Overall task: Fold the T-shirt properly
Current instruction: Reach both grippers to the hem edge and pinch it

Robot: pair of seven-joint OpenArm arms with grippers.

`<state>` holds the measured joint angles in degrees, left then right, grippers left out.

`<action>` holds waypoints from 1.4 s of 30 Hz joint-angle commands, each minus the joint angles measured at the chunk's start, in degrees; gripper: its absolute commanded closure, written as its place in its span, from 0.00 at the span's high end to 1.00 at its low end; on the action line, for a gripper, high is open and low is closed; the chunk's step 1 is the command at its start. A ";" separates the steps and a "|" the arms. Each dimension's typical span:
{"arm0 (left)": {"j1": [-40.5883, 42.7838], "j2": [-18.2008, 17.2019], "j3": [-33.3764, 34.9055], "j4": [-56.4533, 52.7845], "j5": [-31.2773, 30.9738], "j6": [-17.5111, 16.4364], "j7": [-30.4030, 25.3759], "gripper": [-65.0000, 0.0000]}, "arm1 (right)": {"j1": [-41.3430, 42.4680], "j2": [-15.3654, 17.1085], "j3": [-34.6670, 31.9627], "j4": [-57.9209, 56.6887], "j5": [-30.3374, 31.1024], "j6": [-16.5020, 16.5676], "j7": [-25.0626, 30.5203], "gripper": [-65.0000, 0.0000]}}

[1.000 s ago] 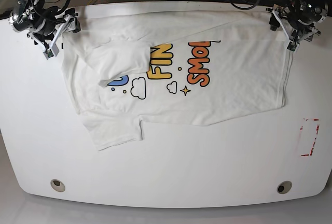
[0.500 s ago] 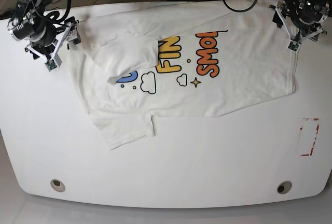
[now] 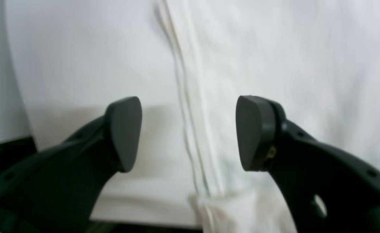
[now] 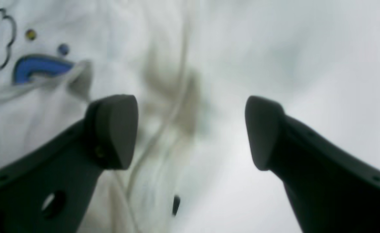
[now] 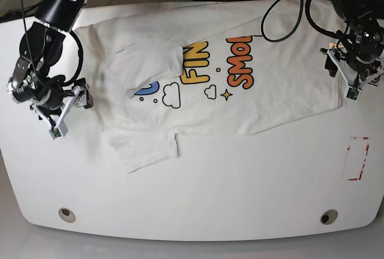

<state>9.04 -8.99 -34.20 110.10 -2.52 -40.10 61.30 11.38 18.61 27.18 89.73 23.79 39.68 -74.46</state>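
Observation:
The white T-shirt (image 5: pixel 240 109) lies spread on the table, lettering side up, with one sleeve folded over the print at the left. My left gripper (image 5: pixel 342 76) hovers open over the shirt's bottom hem at the right. In the left wrist view the hem (image 3: pixel 183 97) runs between the fingers (image 3: pixel 125 132), which hold nothing. My right gripper (image 5: pixel 71 114) is open beside the shirt's left edge. The right wrist view shows rumpled T-shirt (image 4: pixel 112 48) cloth, a blue letter (image 4: pixel 37 66) and a small black tag (image 4: pixel 176 204) under the open right gripper (image 4: pixel 190 132).
The white table (image 5: pixel 192 193) has two round holes near its front edge, one on the left (image 5: pixel 67 214) and one on the right (image 5: pixel 328 216). A red-and-white marked rectangle (image 5: pixel 358 158) sits at the right. Black cables (image 5: pixel 282 1) hang behind the table.
Both arms have swung from the back corners forward along the shirt's two sides. The shirt shifted a little up and right early on. Both grippers stayed open.

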 commanded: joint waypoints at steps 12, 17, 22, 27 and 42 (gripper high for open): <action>-10.66 -2.48 0.04 -7.73 5.21 0.10 -0.59 0.64 | 22.69 1.13 -10.43 -38.35 -8.19 0.32 26.76 0.74; -10.66 -3.27 -0.05 -7.99 5.21 0.10 -0.68 0.64 | 27.79 1.21 -13.51 -51.45 -12.76 0.32 36.96 0.74; -10.66 -3.71 -0.05 -8.08 5.38 0.10 -0.68 0.64 | 28.05 0.69 -14.12 -57.16 -13.81 0.32 42.15 0.74; -10.66 -3.71 -0.05 -8.17 5.38 0.10 -0.68 0.65 | 26.82 -0.98 -14.12 -58.74 -13.81 0.32 43.29 0.74; -19.98 -4.94 0.57 -24.79 4.94 0.10 -0.86 0.89 | 24.01 -5.29 -14.21 -54.79 -13.81 0.32 42.94 0.00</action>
<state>-7.73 -12.47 -33.39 87.46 2.87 -40.10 61.28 33.80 12.62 12.99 34.04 10.20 39.68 -31.77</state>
